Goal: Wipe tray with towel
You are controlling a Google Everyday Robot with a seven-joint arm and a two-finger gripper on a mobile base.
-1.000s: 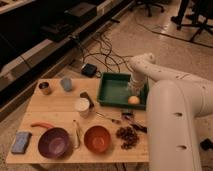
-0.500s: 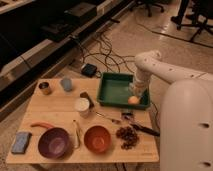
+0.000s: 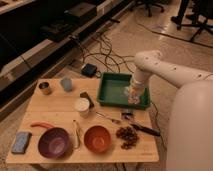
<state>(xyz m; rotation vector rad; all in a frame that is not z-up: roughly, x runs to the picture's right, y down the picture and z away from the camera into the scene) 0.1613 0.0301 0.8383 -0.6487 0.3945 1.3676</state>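
The green tray (image 3: 114, 84) sits on the far right part of the wooden table (image 3: 60, 110). My white arm reaches in from the right, and the gripper (image 3: 133, 95) is above the tray at its right side. A pale, crumpled patch that looks like the towel (image 3: 130, 91) is at the gripper's tip, above the tray floor. I cannot make out the grip on it. The rest of the tray floor is bare green.
On the table are a purple bowl (image 3: 54, 142), an orange bowl (image 3: 97, 138), a white cup (image 3: 82, 106), a metal can (image 3: 45, 88), a blue sponge (image 3: 21, 142) and a dark cluster (image 3: 127, 136). Cables and a black box (image 3: 90, 70) lie on the floor behind.
The gripper has risen a little over the right side of the tray. The small orange object seen there before is now covered.
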